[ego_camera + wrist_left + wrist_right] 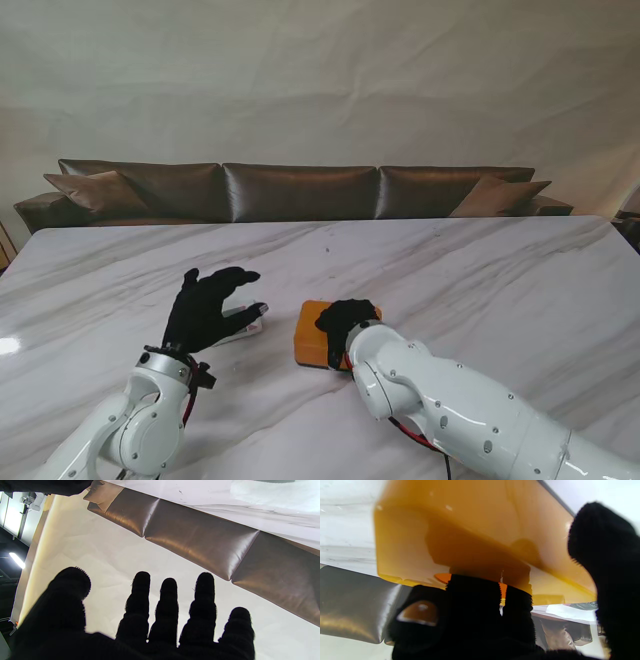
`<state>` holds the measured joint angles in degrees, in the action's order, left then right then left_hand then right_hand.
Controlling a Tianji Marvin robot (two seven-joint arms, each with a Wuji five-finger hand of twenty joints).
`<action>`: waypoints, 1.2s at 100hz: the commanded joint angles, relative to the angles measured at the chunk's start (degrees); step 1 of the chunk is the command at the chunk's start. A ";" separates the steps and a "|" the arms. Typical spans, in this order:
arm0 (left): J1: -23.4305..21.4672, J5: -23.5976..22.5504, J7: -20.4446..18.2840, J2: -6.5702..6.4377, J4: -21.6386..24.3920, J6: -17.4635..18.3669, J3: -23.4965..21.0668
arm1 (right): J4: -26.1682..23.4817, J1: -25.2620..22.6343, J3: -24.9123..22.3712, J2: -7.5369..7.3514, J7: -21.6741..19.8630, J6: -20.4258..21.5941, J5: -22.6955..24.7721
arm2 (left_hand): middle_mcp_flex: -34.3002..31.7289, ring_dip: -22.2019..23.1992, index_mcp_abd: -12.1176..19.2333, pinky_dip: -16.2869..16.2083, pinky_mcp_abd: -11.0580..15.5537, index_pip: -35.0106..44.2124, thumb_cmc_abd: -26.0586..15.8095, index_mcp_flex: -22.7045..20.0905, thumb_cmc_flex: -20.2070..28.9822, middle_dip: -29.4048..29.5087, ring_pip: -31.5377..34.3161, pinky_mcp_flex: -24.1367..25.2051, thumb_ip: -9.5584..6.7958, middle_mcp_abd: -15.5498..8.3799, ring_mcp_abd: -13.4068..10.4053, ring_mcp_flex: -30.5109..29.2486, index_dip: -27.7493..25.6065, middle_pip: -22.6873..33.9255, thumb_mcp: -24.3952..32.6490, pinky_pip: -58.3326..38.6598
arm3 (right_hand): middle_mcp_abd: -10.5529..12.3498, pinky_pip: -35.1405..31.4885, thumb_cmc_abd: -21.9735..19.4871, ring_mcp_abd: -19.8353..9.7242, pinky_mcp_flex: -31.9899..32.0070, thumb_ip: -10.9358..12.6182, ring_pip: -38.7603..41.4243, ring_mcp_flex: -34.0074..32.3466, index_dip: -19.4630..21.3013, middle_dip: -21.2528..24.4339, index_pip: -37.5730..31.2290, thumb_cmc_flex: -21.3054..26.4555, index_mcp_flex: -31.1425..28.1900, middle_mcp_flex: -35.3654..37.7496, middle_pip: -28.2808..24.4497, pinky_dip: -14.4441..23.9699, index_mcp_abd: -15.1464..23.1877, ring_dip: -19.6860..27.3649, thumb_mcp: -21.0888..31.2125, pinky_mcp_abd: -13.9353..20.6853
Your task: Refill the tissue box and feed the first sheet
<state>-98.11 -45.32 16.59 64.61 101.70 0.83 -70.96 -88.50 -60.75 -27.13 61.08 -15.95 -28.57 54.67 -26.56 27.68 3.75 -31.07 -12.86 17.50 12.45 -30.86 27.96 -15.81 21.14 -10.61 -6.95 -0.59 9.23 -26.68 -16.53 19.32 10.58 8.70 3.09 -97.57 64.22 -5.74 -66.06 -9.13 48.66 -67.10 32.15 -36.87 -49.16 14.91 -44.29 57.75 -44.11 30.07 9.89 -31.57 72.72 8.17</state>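
Note:
An orange tissue box lies on the white marble table near the middle, close to me. My right hand, in a black glove, rests on the box's right part. In the right wrist view its fingers curl against the box, with the thumb set apart on the other side. A flat white tissue pack lies just left of the box. My left hand hovers over the pack, raised, fingers spread and holding nothing. The left wrist view shows only its spread fingers against couch and wall.
A long brown leather couch runs along the table's far edge, with a pale wall behind it. Bare marble stretches to the far side and to the right of the box.

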 commanded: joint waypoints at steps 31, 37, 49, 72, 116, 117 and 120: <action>-0.57 0.38 -0.15 0.35 0.01 0.72 -0.50 | -1.40 -1.91 -1.82 0.86 1.85 -3.08 1.47 | -1.10 -0.51 0.48 -0.15 -1.47 -1.05 -1.68 -0.15 0.97 -0.14 -0.70 1.36 -0.78 -1.16 -0.75 1.42 -0.59 -0.28 -1.31 -67.91 | 6.84 -10.63 5.05 2.43 -2.93 -10.21 25.05 -8.62 6.33 -19.85 -18.86 10.93 -6.89 11.56 -15.24 -1.15 14.53 -9.12 1.90 16.75; -0.45 0.43 -0.07 0.37 -0.16 0.82 -0.50 | -3.13 -3.01 -3.71 0.61 1.10 -3.15 2.88 | -0.99 -0.52 0.40 -0.16 -1.48 -1.03 -1.22 -0.16 1.04 -0.14 -0.72 1.33 -0.81 -1.11 -0.81 1.45 -0.60 -0.30 -1.31 -67.93 | 7.44 -10.94 4.64 2.00 -2.98 -10.07 27.46 -8.65 8.69 -21.44 -19.52 10.12 -8.09 12.60 -16.55 -1.12 15.71 -10.12 2.34 16.71; 0.19 1.04 0.28 0.50 -1.04 1.26 -0.24 | -7.15 -6.16 -8.57 0.40 0.32 -4.25 3.68 | -0.14 -0.55 0.37 -0.17 -1.47 -1.04 -0.26 0.00 0.87 -0.08 -0.83 1.35 -0.89 -1.23 -0.85 1.79 -0.61 -0.51 -1.29 -67.92 | 7.84 -12.56 3.35 1.83 -3.20 -7.77 31.64 -8.54 14.28 -24.09 -19.78 9.58 -11.15 14.57 -19.16 -0.72 16.99 -11.91 3.43 16.06; 3.85 4.16 2.77 1.32 -5.87 3.54 2.40 | -13.98 -11.60 -16.56 0.62 1.46 -6.93 3.89 | 5.05 -1.07 -1.70 0.14 -1.05 -2.15 2.54 3.10 0.13 0.12 -2.16 3.63 1.11 -0.66 -1.11 5.69 -0.10 -0.96 -3.22 -66.45 | 7.70 -15.44 4.15 1.78 -3.64 -3.73 37.05 -8.51 19.82 -26.95 -20.67 8.78 -15.01 17.82 -22.44 0.27 15.98 -14.43 8.54 15.12; 11.69 8.67 7.15 3.19 -15.70 5.16 9.73 | -16.47 -17.52 -22.65 4.22 16.39 -10.31 -9.47 | 15.06 -5.36 -9.12 3.18 -1.20 -6.75 4.42 10.37 -4.57 2.94 -7.04 11.09 3.90 2.41 -1.30 16.78 4.56 -5.18 -10.82 -57.42 | 5.74 -17.94 6.37 3.21 -3.83 -1.53 40.68 -8.38 24.16 -29.02 -22.26 10.09 -16.60 20.38 -23.87 1.29 11.10 -16.25 12.95 12.42; 11.81 8.69 7.17 3.21 -15.81 5.15 9.86 | -16.40 -17.57 -22.72 4.32 16.68 -10.32 -9.82 | 15.09 -5.39 -9.18 3.20 -1.21 -6.79 4.43 10.43 -4.58 3.01 -7.04 11.15 3.94 2.39 -1.25 16.85 4.63 -5.30 -10.83 -57.36 | 5.73 -17.97 6.38 3.24 -3.83 -1.50 40.71 -8.38 24.20 -29.04 -22.28 10.14 -16.61 20.40 -23.88 1.30 11.02 -16.26 13.00 12.37; 12.14 8.66 7.23 3.24 -16.14 5.05 10.25 | -16.11 -17.65 -22.91 4.60 17.46 -10.29 -10.76 | 15.14 -5.46 -9.43 3.27 -1.24 -6.92 4.51 10.63 -4.63 3.18 -7.01 11.33 4.04 2.40 -1.21 17.01 4.81 -5.58 -10.86 -57.16 | 5.56 -18.09 6.44 3.35 -3.84 -1.43 40.85 -8.38 24.34 -29.09 -22.33 10.28 -16.69 20.53 -23.93 1.33 10.72 -16.33 13.08 12.21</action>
<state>-86.57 -36.36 24.53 67.22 86.12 5.86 -61.49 -104.90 -77.92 -49.75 64.74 2.02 -38.63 43.82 -15.11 23.34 -4.00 -28.72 -12.91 12.17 15.73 -21.75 25.12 -13.51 15.09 -1.06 -4.53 1.25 9.03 -12.91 -12.96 15.95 1.11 8.70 10.20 -104.56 71.40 -7.17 -67.87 -14.91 67.61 -70.84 55.51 -63.33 -69.35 21.21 -57.57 71.60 -60.31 30.20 19.15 -43.98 76.95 8.12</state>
